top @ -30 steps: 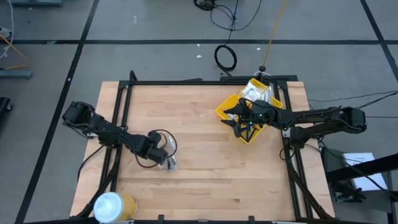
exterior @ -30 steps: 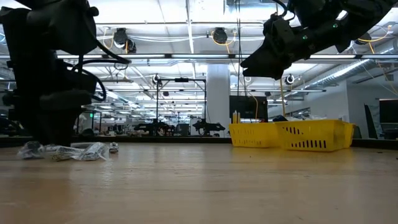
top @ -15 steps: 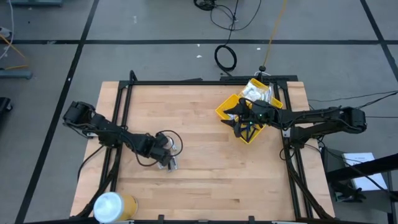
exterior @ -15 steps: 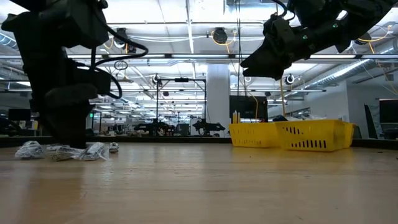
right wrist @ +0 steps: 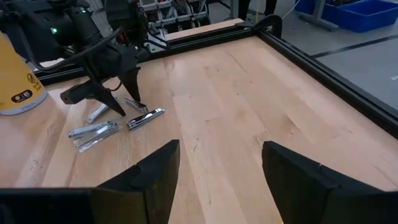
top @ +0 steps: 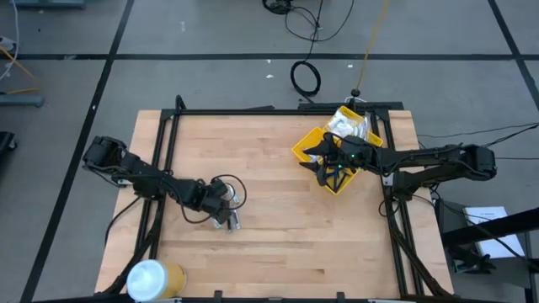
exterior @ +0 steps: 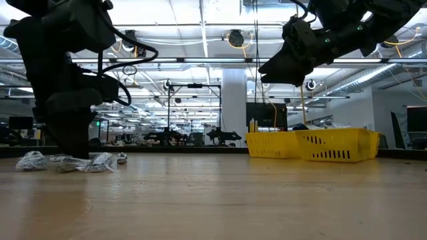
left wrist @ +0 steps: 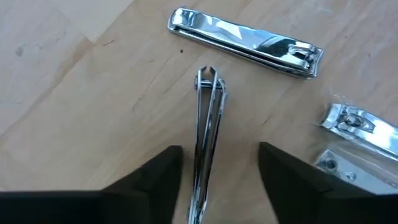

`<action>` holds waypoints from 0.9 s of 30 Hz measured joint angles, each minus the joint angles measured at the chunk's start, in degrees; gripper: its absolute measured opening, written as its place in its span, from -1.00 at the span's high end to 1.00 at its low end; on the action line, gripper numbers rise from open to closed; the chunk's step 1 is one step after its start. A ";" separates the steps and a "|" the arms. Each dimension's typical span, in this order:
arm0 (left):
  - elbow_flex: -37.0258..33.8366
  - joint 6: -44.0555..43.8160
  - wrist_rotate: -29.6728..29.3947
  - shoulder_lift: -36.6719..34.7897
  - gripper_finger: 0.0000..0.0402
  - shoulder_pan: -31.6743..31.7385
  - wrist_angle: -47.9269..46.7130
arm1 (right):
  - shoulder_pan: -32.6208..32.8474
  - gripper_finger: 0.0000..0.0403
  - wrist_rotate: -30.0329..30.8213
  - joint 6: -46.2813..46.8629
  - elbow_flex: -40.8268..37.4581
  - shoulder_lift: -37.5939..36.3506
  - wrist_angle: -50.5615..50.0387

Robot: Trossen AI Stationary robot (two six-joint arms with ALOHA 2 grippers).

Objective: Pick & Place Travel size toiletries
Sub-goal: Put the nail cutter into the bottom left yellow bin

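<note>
The toiletries here are several silvery nail clippers [top: 232, 220], some in clear packets, lying on the wood table near its left side; they also show in the low view [exterior: 67, 162]. My left gripper [left wrist: 221, 180] is open, pointing down, with its fingers on either side of one clipper [left wrist: 208, 124] that rests on its edge. The fingers stand apart from it. A second clipper [left wrist: 245, 40] lies flat just beyond, and a packeted one [left wrist: 357, 134] lies beside them. My right gripper [top: 322, 168] is open and holds nothing, hovering over the yellow bin [top: 354, 135].
The yellow compartmented bin [exterior: 320, 143] sits at the table's far right corner with white packets inside. A big white-and-yellow cylinder [top: 152, 278] stands at the near left corner. A black frame [top: 278, 110] runs along the table's edges. Bare wood [top: 278, 219] lies between clippers and bin.
My left gripper has shifted a little toward the table's right and down onto the cluster of clippers, then held still. My right arm has not moved, and the clippers lie as before.
</note>
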 joint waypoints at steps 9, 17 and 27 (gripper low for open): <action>-0.04 -0.67 -0.63 0.09 0.61 0.09 0.00 | 0.00 -0.05 0.01 0.00 0.00 0.00 -0.30; -0.04 1.89 -2.33 0.11 0.94 0.02 -0.01 | 0.00 -0.05 0.00 0.00 0.00 0.00 -0.27; 5.07 17.12 -15.93 -5.53 0.97 0.11 3.55 | 0.12 -0.05 0.00 0.00 0.00 0.02 1.94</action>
